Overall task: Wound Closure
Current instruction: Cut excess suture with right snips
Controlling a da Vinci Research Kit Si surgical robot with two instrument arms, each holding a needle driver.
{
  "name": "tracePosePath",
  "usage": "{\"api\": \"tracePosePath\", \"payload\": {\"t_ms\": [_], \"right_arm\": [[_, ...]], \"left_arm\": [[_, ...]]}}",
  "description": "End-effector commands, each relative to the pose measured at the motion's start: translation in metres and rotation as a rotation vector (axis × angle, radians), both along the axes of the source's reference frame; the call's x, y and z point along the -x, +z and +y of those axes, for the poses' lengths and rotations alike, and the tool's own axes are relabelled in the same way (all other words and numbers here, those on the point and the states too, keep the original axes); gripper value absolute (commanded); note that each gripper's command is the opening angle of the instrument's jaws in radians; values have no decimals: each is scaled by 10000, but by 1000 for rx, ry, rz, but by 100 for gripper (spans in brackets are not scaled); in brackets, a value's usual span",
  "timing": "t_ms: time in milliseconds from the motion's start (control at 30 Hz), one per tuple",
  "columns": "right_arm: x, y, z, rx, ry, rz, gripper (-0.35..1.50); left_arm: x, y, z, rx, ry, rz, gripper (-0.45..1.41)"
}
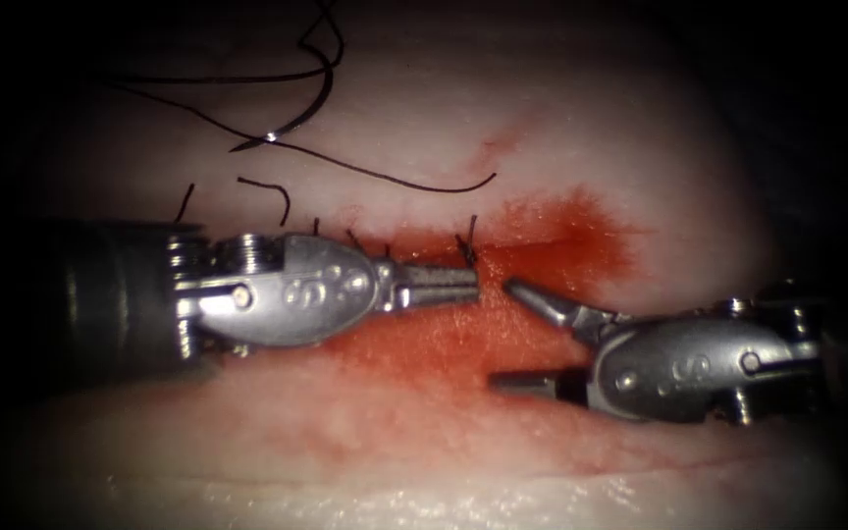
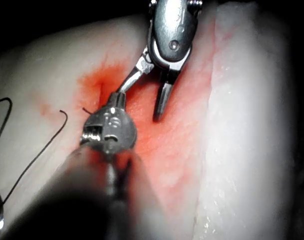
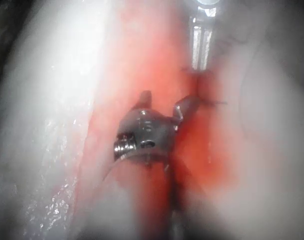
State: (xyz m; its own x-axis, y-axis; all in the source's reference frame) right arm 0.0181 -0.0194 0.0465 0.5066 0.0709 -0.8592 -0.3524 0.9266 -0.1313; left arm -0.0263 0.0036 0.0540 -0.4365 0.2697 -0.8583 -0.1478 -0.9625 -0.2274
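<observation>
Pale tissue [image 1: 561,128] carries the needle [image 1: 296,123] loose on its surface, beyond the cut [image 1: 542,240], nearer the left gripper [image 1: 468,285], shut and empty; the right gripper [image 1: 503,334] gapes wide, empty.

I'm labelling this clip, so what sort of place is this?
Most likely a surgical suturing practice bench: pork tissue with a red-stained cut, loose needle and thread lying above the cut, left tool shut holding nothing, right tool open.
</observation>
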Motion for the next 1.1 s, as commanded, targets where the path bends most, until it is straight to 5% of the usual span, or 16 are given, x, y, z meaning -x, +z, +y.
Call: {"api": "tracePosePath", "payload": {"t_ms": [33,1100], "right_arm": [[-14,9,5,19,12,7,133],[-72,27,36,90,74,166,126]], "left_arm": [[4,4,1,-11,-2,-24,-45],[0,3,-18,-12,41,-77,-45]]}}
